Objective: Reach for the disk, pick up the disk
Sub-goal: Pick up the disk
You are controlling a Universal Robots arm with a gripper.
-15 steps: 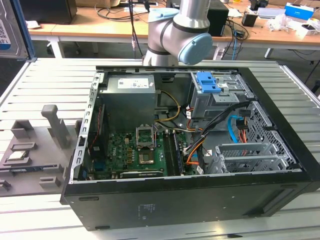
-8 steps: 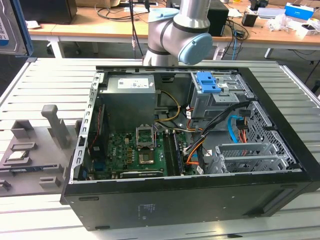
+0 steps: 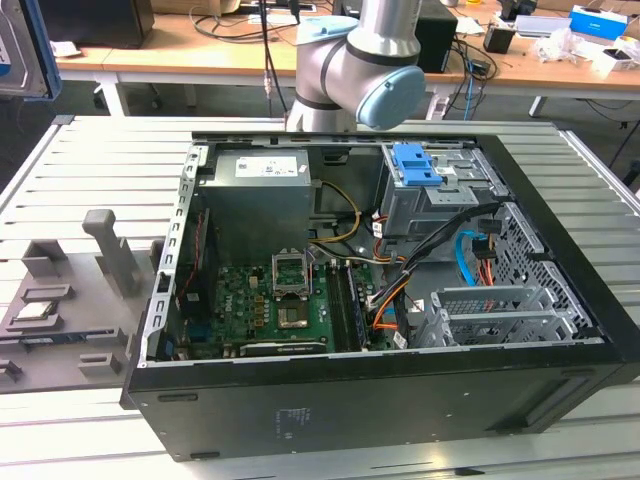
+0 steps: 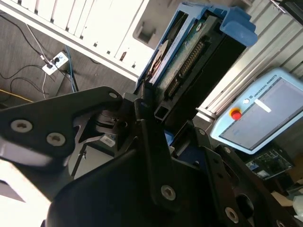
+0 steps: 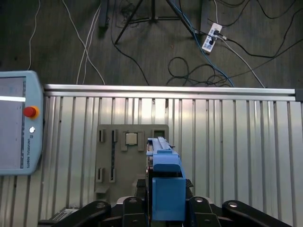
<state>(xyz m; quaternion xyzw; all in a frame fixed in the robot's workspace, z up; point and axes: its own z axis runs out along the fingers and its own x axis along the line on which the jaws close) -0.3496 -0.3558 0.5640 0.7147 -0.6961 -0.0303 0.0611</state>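
In both wrist views my gripper (image 5: pixel 163 196) is shut on the disk (image 5: pixel 163 177). The disk is held on edge, and its bright blue bracket faces the first wrist camera. From the side, the second wrist view shows the disk (image 4: pixel 189 56) as a dark slab with a circuit board and blue rim, clamped between the black fingers (image 4: pixel 144 101). It hangs in the air above the grey fixture (image 5: pixel 106 156) on the slatted table. At the exterior view's upper left edge a silver slab with a blue rim (image 3: pixel 20 50) looks like the same disk.
The open computer case (image 3: pixel 380 280) lies in the middle of the table, with a blue clip (image 3: pixel 415 165) on its drive cage. A small square chip (image 5: pixel 130 138) sits in the grey fixture (image 3: pixel 70 300). A teach pendant (image 5: pixel 19 123) lies beside it. Cables cross the floor.
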